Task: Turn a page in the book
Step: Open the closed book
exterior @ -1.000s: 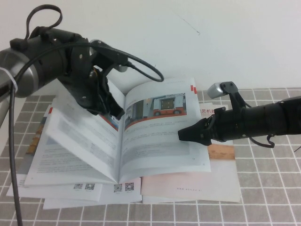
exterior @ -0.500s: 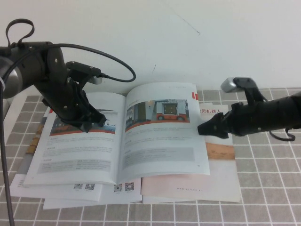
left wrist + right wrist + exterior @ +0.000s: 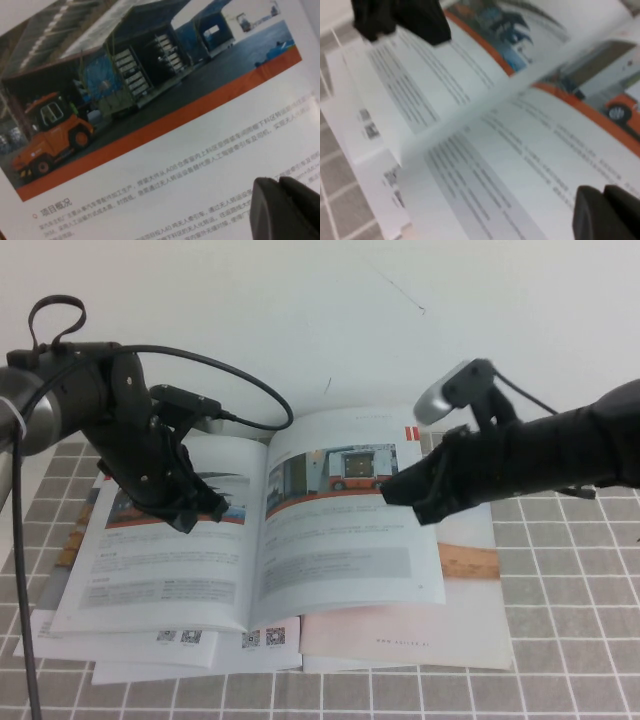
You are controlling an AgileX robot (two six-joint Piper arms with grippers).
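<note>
I read the page (image 3: 165,560) as thin, glossy, slippery — lying flat under my left end effector (image 3: 205,508), apparently clenched empty. Right end effector (image 3: 392,490), also clenched, hovers above the book (image 3: 340,560); pinch an outer corner.

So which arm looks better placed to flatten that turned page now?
Left, probably. The left gripper is already at the page, over its orange-banded photo. The right gripper is over the opposite page of the book.
</note>
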